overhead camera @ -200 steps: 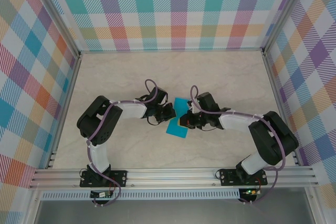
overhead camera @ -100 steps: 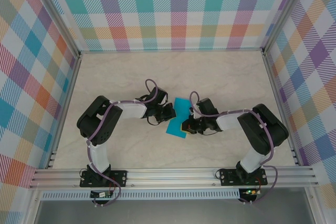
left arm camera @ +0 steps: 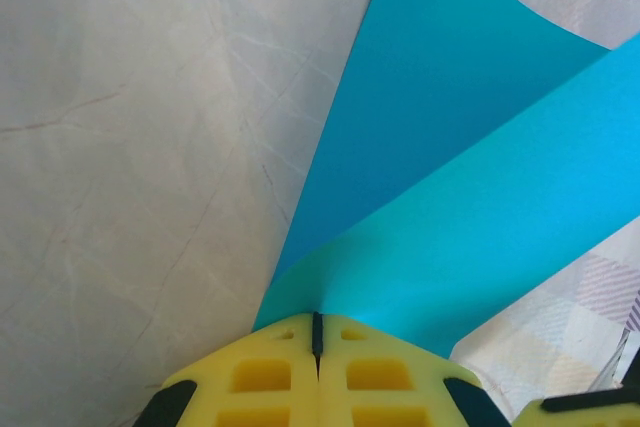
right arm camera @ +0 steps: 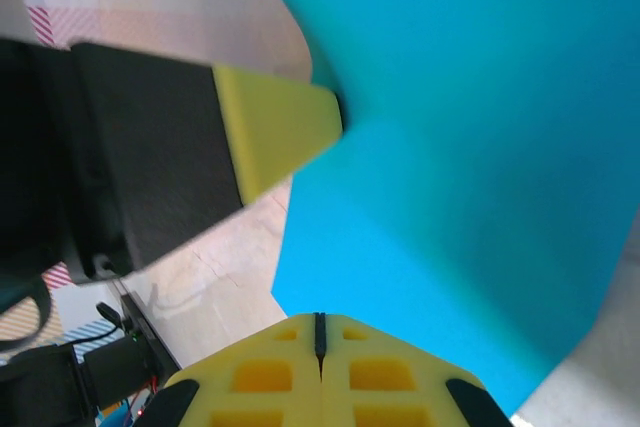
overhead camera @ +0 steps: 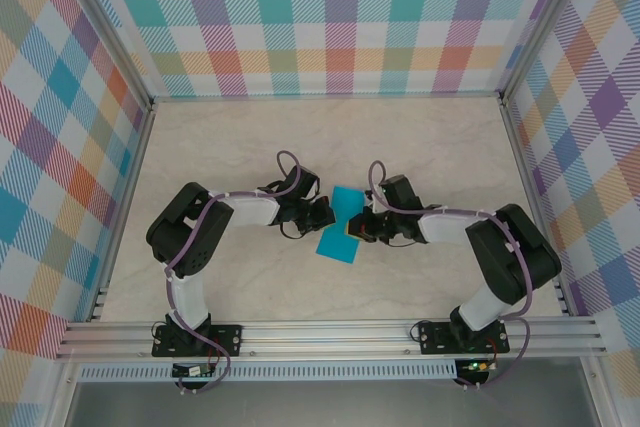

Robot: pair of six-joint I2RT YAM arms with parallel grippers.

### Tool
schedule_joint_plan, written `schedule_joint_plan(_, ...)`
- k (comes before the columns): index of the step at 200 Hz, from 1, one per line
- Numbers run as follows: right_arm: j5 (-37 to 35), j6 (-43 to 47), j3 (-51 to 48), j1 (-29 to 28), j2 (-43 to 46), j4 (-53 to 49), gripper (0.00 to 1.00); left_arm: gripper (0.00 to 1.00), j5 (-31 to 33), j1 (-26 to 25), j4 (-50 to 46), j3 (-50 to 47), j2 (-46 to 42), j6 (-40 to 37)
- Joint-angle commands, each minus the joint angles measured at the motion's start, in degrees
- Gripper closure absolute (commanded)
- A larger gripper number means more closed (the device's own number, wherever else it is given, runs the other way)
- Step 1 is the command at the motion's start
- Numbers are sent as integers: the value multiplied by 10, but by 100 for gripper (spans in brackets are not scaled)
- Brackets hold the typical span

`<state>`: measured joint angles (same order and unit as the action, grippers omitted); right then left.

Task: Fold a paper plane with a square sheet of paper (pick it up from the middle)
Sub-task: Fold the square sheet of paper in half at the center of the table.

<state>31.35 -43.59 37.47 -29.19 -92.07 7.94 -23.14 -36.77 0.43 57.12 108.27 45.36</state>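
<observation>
The square sheet of paper (overhead camera: 337,238), teal-blue, sits mid-table between my two grippers, partly lifted and bent over itself. My left gripper (overhead camera: 329,212) is shut on its left edge; in the left wrist view the sheet (left arm camera: 450,147) fans out from the shut yellow fingertips (left arm camera: 318,319), one layer curling over another. My right gripper (overhead camera: 356,230) is shut at the sheet's right side. The right wrist view has the paper (right arm camera: 470,147) running in at its shut tips (right arm camera: 320,319), with a yellow finger (right arm camera: 275,127) of the left gripper pressed to the far edge.
The pale marble tabletop (overhead camera: 330,137) stretches behind and to both sides of the arms. Plaid walls (overhead camera: 330,17) close in the back and sides. An aluminium rail (overhead camera: 330,332) carrying both arm bases runs along the near edge.
The right arm's elbow swung in toward the centre and then partly back out; its gripper shifted slightly along the sheet's right side. The left arm and the paper have hardly moved.
</observation>
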Motion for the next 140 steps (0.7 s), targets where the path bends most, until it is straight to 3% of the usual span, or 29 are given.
schedule_joint_plan(1, 18, 16, 11, 7, -38, 3, 100, 100, 23, -8, -57, -24, 22, -8)
schedule_joint_plan(73, 0, 18, -15, 8, -79, 11, 100, 100, 26, -8, -63, -24, 19, -12)
schedule_joint_plan(140, 4, 52, 77, 19, -32, -87, 100, 100, 27, -8, -59, -27, 23, -11)
